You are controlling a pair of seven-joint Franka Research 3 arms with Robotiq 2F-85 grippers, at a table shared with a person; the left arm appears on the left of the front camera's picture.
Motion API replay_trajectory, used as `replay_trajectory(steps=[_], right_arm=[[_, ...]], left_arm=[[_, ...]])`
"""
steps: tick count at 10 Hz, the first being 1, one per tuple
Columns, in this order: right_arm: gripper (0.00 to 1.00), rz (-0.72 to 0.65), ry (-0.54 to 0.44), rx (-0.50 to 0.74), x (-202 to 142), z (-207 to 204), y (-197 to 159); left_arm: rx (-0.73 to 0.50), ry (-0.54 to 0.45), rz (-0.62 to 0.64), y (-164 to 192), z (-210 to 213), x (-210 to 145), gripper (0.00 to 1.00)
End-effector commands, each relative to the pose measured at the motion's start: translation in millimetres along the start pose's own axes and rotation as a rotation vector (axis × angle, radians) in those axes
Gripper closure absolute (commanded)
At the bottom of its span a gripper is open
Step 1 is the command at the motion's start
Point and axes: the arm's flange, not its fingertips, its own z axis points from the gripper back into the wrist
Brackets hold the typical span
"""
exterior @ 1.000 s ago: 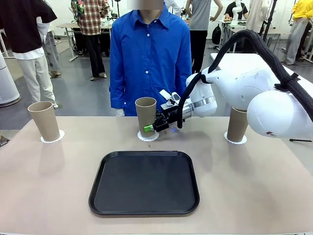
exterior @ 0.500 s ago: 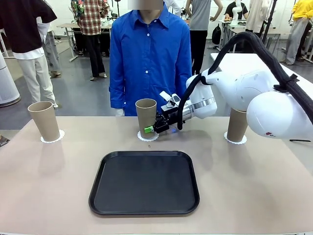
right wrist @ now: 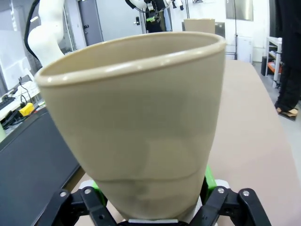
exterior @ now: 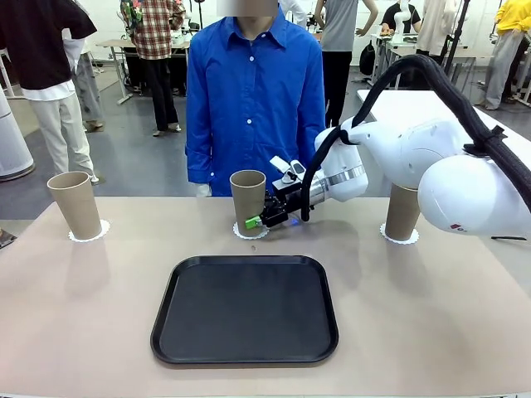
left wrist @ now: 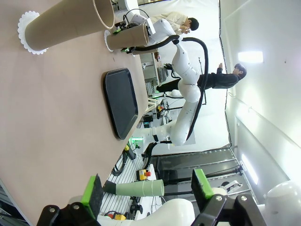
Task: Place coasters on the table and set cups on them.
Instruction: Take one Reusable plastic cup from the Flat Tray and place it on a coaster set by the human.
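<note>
Now 3 cups stand upright on the table (exterior: pixel 99 315), each on a coaster, in a row along the far edge. The left cup (exterior: pixel 75 205) sits on its coaster (exterior: pixel 90 234) near the table's left end. The right cup (exterior: pixel 403 211) sits on its coaster (exterior: pixel 400 238), partly hidden behind the right arm. The middle cup (exterior: pixel 248 199) stands on the middle coaster (exterior: pixel 250 231), just beyond the black tray (exterior: pixel 245 308), in front of a person in a blue shirt (exterior: pixel 254 99).

The right gripper (exterior: pixel 258 219) is low at the middle cup's base, coming in from the cup's right side. In the right wrist view the cup (right wrist: pixel 141 122) sits between the green pads (right wrist: pixel 209 181), w/ a fingertip on each side of its lower part. Whether the pads press the wall or stand just off it can't be told from these views.

In the left wrist view the left gripper (left wrist: pixel 146 190) hangs w/ jaws wide apart and nothing between them. Past it lies the tabletop (left wrist: pixel 51 117), the tray (left wrist: pixel 121 101) at a slant, the left cup (left wrist: pixel 66 23) on its coaster (left wrist: pixel 27 32), and further off the middle cup (left wrist: pixel 128 37).
</note>
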Motion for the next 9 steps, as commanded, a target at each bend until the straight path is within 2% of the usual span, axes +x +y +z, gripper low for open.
replay_trajectory(steps=[1, 9], right_arm=[[0.00, -0.016, 0.003, 0.040, 2.2, 2.4, -4.5], [0.00, -0.028, -0.029, 0.078, 1.5, 11.3, -11.0]], left_arm=[[0.001, -0.004, -0.002, -2.4, -0.1, -1.4, 0.00], [0.001, -0.004, -0.002, -2.4, -0.1, -1.4, 0.00]])
